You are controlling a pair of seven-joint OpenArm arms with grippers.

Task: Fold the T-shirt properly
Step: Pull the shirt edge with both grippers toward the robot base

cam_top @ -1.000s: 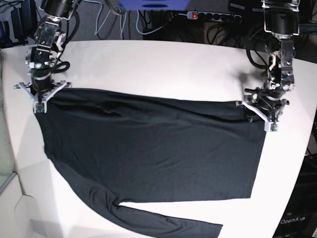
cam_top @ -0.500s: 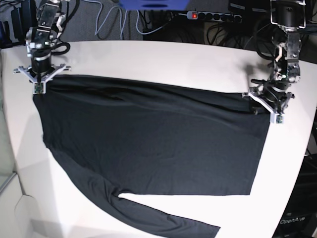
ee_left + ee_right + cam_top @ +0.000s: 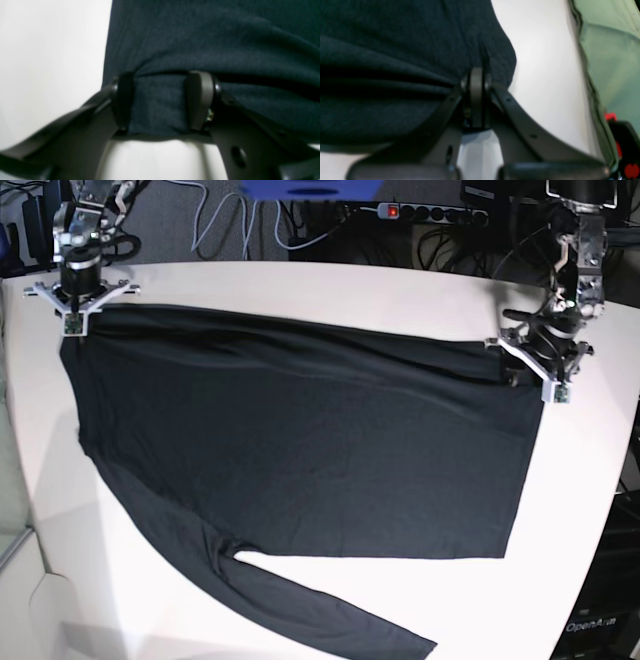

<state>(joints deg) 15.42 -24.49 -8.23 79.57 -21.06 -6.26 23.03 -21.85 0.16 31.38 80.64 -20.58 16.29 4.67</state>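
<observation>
The black T-shirt [image 3: 300, 450] lies spread flat across the white counter [image 3: 300, 290], one long sleeve trailing off toward the near edge. At the far corner on the base view's left, the right pincer [image 3: 75, 305] is pressed together on a corner of the cloth; the right wrist view shows its pads [image 3: 477, 100] tight together with a pulled ridge of fabric running straight into them. Over on the base view's right, the left pincer [image 3: 545, 370] sits at the opposite far corner, and here the jaws stand spread: the left wrist view shows the two pads [image 3: 200, 100] well apart, a flat strip of the shirt's edge lying between them and the fabric bunched just above. Beyond the counter's far edge, a power strip [image 3: 430, 212] and loose cables [image 3: 230, 225] are in view.
</observation>
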